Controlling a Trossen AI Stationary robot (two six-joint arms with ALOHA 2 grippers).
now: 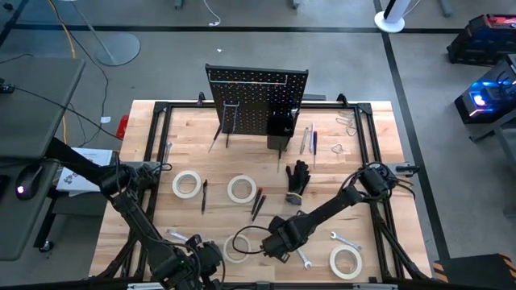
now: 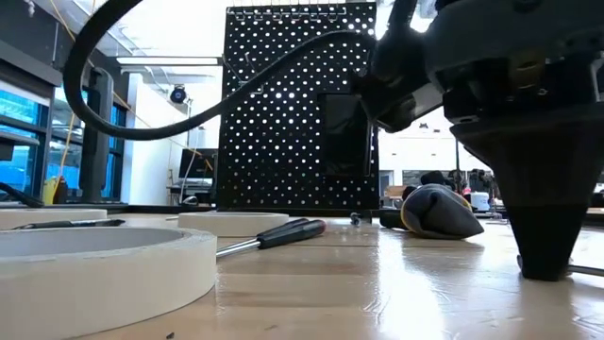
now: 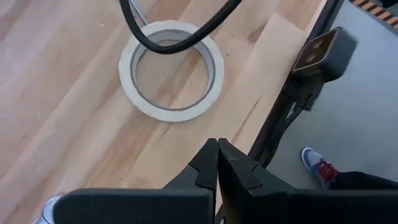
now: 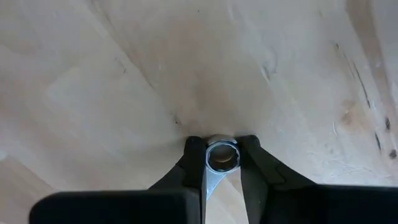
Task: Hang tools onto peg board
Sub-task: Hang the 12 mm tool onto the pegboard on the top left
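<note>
The black peg board [image 1: 258,101] stands upright at the table's far edge, with a small black bin [image 1: 280,126] on it. White tape rolls [image 1: 186,184] [image 1: 242,189] [image 1: 347,262], screwdrivers [image 1: 258,203], a black glove [image 1: 297,177] and silver wrenches [image 1: 345,240] lie flat on the wood. My right gripper [image 4: 221,144] points down near the front edge, shut on a small silver wrench [image 4: 217,167]. My left gripper [image 3: 217,149] is shut and holds nothing, above the front edge beside a tape roll [image 3: 171,68]. My right gripper pinches the wrench's ring end [image 4: 221,157] between its two fingers [image 4: 194,155], one on each side of the ring. The fingers come from above, pointing down, with their ends at the table top. The wrench lies flat on the wood, its shaft running back between the fingers.
The black table frame [image 1: 379,145] borders the wood. A dark cable [image 3: 174,37] loops over the tape roll near my left gripper. Another wrench [image 1: 179,236] lies at the front left. Rods and thin tools [image 1: 310,138] lie to the right of the peg board.
</note>
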